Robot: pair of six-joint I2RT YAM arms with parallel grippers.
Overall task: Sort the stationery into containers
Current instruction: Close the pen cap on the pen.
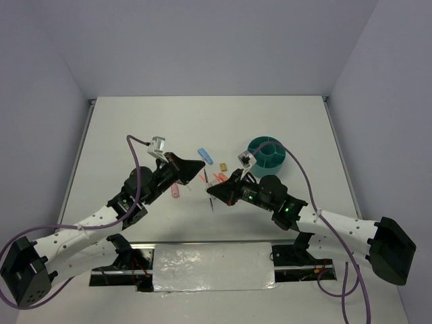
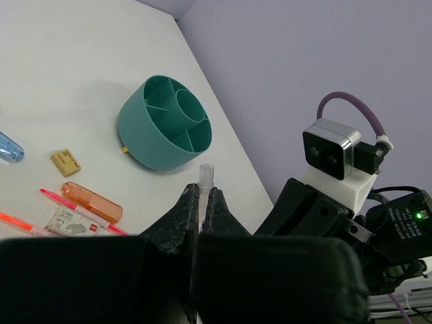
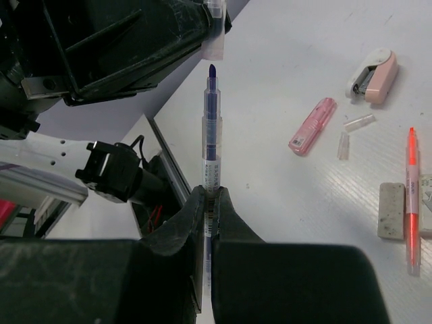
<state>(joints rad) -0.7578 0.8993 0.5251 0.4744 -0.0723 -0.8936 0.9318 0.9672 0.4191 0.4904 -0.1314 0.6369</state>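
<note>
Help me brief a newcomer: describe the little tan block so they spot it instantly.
Find the round teal cup right of the table's middle. Just left of it, before a blue oblong piece, lies the tan block. It alone is tan and stubby.

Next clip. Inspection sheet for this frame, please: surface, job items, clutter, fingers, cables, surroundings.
Surface: white table, no spills seen.
Job's things: teal organiser upright, visible compartments empty; pink oblong, orange oblong, blue oblong, tan block, grey block and orange-red pen lie loose on the table.
Clutter: two loose clear caps beside the pink oblong.
Grippers: left gripper, fingers shut on a clear cap; right gripper, fingers shut on an uncapped blue-tipped pen, tip pointing at that cap.
Cables: purple cables run along both arms, off the items.
Surroundings: plain pale walls on three sides; silver sheet and black robot mounts at the table's front edge.
</note>
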